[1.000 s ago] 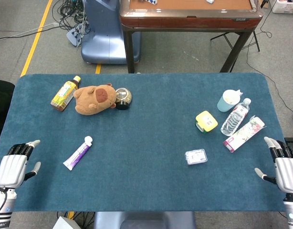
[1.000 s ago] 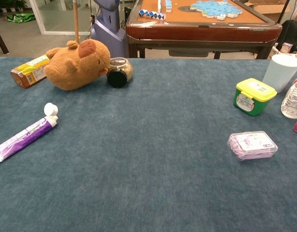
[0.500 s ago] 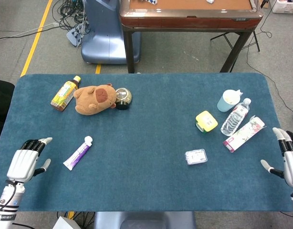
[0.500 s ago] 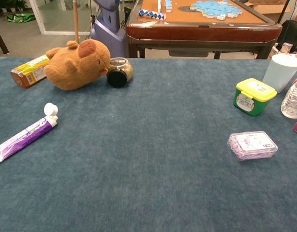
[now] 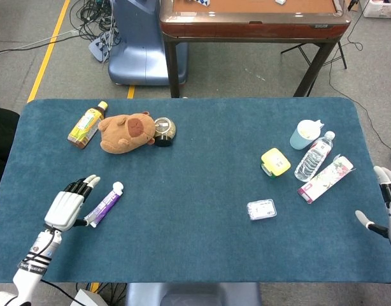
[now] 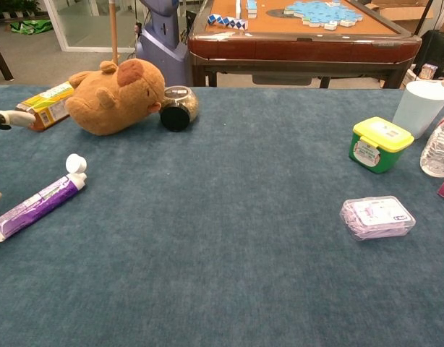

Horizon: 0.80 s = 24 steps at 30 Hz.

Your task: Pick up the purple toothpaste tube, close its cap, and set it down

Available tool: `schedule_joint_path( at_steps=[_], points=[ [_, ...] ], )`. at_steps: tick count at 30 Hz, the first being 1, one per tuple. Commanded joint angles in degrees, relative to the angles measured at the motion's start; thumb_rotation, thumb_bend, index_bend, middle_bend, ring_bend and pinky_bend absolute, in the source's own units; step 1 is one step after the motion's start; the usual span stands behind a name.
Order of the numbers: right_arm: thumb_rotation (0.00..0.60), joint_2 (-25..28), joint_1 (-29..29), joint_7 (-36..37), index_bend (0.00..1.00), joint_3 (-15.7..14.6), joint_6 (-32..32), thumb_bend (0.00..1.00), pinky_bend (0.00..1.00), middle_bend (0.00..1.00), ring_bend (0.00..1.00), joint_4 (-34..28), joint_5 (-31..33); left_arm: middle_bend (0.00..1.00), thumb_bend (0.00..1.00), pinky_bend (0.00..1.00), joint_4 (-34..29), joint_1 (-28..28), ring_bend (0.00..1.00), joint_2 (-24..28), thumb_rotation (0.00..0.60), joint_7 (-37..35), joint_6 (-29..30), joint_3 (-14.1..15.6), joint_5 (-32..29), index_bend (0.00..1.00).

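The purple toothpaste tube [image 5: 104, 206] lies flat on the blue table, its white flip cap [image 5: 118, 187] open at the far end; the chest view shows the tube [image 6: 37, 204] at the left with the cap [image 6: 76, 163] tipped back. My left hand [image 5: 69, 204] hovers just left of the tube, fingers spread, holding nothing; only a finger and the thumb's tip enter the chest view. My right hand [image 5: 388, 206] is at the table's right edge, fingers apart and empty, mostly cut off by the frame.
A brown plush toy [image 5: 126, 132], a dark jar [image 5: 163, 131] and a yellow drink bottle [image 5: 87, 124] lie behind the tube. At the right are a green-yellow box [image 5: 275, 162], clear case [image 5: 262, 209], water bottle [image 5: 314, 156], cup [image 5: 305, 134] and pink carton [image 5: 325, 179].
My left hand has moved forward and to the right, from the table's left edge to just beside the tube. My right hand has drifted further right, partly out of frame.
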Motion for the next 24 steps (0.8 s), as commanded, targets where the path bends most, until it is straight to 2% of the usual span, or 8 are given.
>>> schedule_joint_path(
  at_steps=[1,11,24],
  points=[
    [0.6,-0.01,-0.28,0.21,0.04,-0.22,0.15,0.09,0.16,0.17,0.13,-0.04,0.08,0.0,0.17,0.17,2.06,-0.96,0.06,-2.46,0.541,0.23,-1.28,-0.15,-1.29,0.0],
    [0.6,0.44,-1.31,0.68,0.04,-1.07,0.82,0.09,0.16,0.17,0.13,-0.56,-0.48,0.0,0.17,0.15,7.87,-1.59,0.02,-8.01,0.53,0.28,-2.16,-0.12,-3.92,0.0],
    [0.6,0.68,-2.43,1.11,0.04,-1.52,1.67,0.09,0.16,0.17,0.13,-1.05,-0.44,0.0,0.17,0.15,14.75,-2.24,0.02,-12.71,0.528,-0.65,-3.22,0.18,-5.47,0.0]
  ],
)
